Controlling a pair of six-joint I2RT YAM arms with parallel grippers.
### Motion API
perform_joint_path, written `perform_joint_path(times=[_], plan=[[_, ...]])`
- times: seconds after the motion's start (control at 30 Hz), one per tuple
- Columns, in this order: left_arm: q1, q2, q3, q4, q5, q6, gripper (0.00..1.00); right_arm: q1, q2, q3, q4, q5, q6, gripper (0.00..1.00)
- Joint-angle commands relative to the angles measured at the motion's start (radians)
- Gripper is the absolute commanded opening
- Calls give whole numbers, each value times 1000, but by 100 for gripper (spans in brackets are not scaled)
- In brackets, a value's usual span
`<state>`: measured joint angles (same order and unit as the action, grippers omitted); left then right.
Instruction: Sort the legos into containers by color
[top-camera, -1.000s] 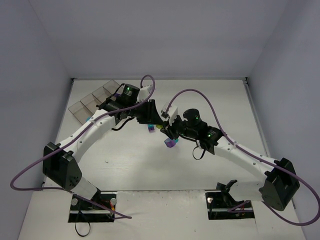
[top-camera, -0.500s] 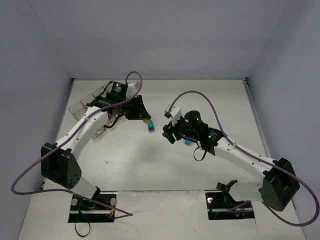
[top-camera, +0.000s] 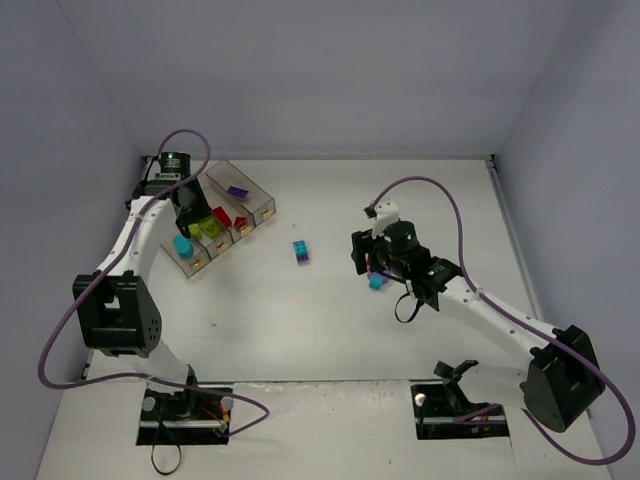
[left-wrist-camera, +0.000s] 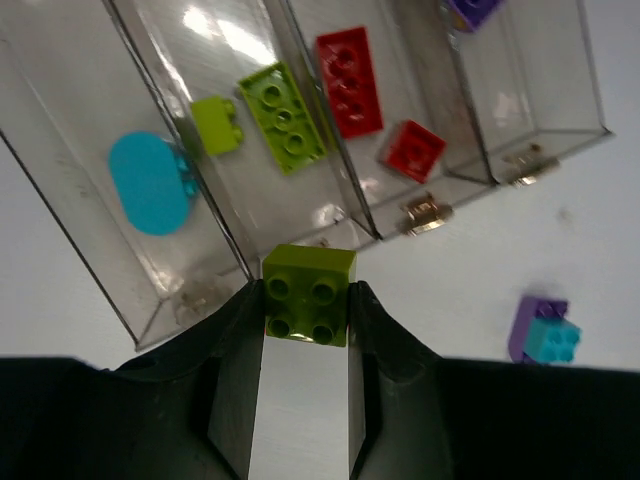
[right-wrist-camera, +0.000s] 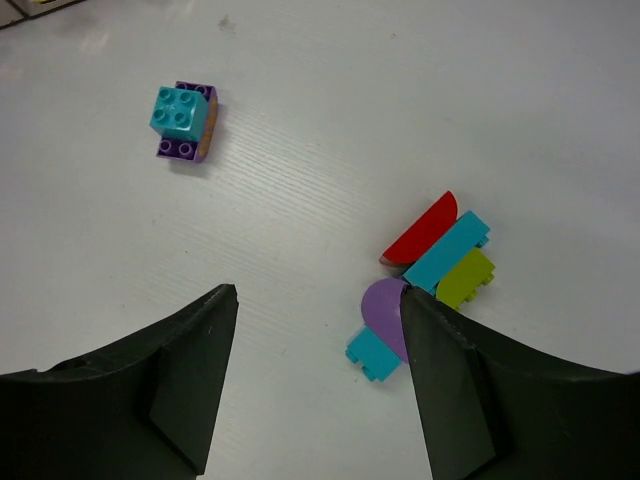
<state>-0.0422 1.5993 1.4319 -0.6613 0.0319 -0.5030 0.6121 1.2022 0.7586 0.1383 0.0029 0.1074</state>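
My left gripper (left-wrist-camera: 305, 300) is shut on a lime green 2x2 brick (left-wrist-camera: 308, 285), held just above the near end of the row of four clear bins (left-wrist-camera: 190, 270). The bins hold a cyan round piece (left-wrist-camera: 148, 183), two lime bricks (left-wrist-camera: 283, 110), two red bricks (left-wrist-camera: 349, 80) and a purple brick (left-wrist-camera: 472, 10). In the top view this gripper (top-camera: 192, 212) hangs over the bins (top-camera: 262, 210). My right gripper (right-wrist-camera: 318, 310) is open and empty, its right finger beside a cluster of red, cyan, lime and round purple pieces (right-wrist-camera: 445, 252) on the table.
A cyan brick stacked on a purple one (right-wrist-camera: 184, 120) lies apart at mid-table, also seen in the top view (top-camera: 301, 250) and the left wrist view (left-wrist-camera: 543, 332). Purple cables loop over both arms. Grey walls close the table on three sides.
My left arm has swung from the table's middle to the back left and now holds the lime brick over the bins. My right gripper has shifted slightly right.
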Motion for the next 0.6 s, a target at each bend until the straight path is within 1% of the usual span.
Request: perform_joint_path(times=[0.0,0.07,0.1,0.13,0.17,0.23,0.27,0.33,0.37,0.47,0.5,0.57], plan=[[36,100,100,16,-122,20,3,-5,-20,-7,4,112,112,63],[38,163,127,14,-135,21,3,-5,-16,-15,-2,120,136,63],[66,183,152,14,-136,26,4,-5,-16,-18,-6,135,161,63],[71,197,162,15,-138,29,6,-5,-19,-22,-8,141,173,63],[71,223,170,23,-141,35,11,-3,-20,-30,-11,141,181,63],[73,258,193,29,-147,40,15,-6,-18,-35,-19,157,212,63],[73,267,200,29,-151,40,19,-6,-16,-36,-25,163,219,63],[76,284,222,19,-161,35,22,-6,-12,-38,-43,186,251,63],[80,294,225,16,-162,28,30,-6,-4,-36,-60,195,264,63],[84,289,223,23,-159,21,41,-8,11,-30,-89,229,316,63],[84,284,222,25,-155,20,48,-8,19,-27,-97,238,331,63],[84,269,219,26,-152,17,56,-8,46,-21,-121,259,379,63]])
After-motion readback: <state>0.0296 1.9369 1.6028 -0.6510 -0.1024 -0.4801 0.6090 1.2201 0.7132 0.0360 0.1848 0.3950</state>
